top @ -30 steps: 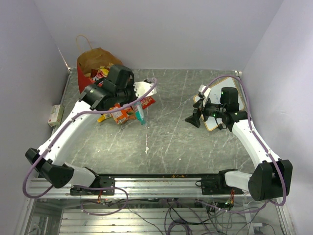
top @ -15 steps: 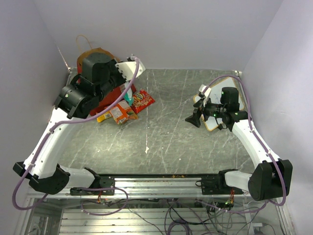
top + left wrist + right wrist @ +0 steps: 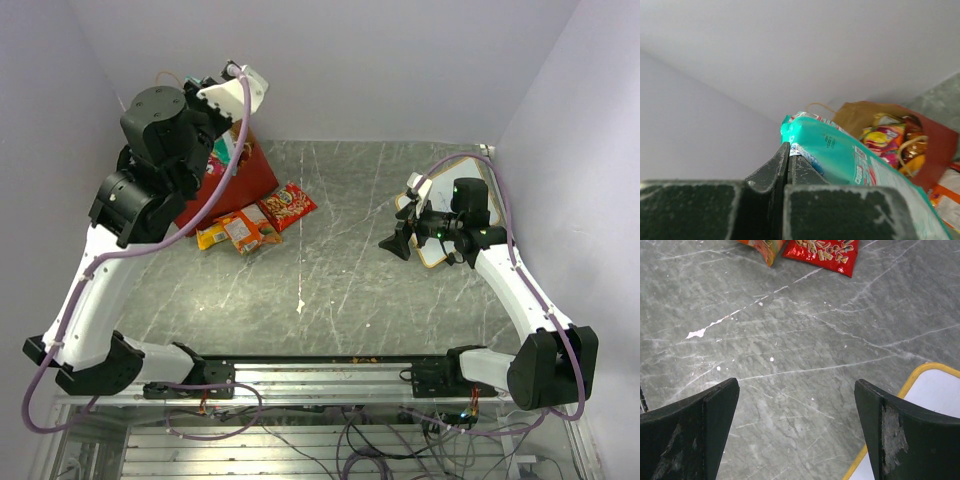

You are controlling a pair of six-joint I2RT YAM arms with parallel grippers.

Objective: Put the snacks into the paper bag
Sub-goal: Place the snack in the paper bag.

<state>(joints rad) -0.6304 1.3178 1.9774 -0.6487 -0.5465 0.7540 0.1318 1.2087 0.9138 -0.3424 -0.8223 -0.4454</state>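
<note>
Left pincer (image 3: 789,156) clamped on teal packet (image 3: 840,150), raised over paper bag (image 3: 939,145), far left. Several packets already inside. Left to do: release teal, then bag red packet, orange packet and yellow packet, all on surface (image 3: 350,290) beside bag. Right pincer (image 3: 796,386) apart, empty.

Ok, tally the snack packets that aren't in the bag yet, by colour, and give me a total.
Red packet, on the table: 1
Orange packet, on the table: 1
Yellow packet, on the table: 1
Teal packet, held in the left hand: 1
Total: 4
</note>
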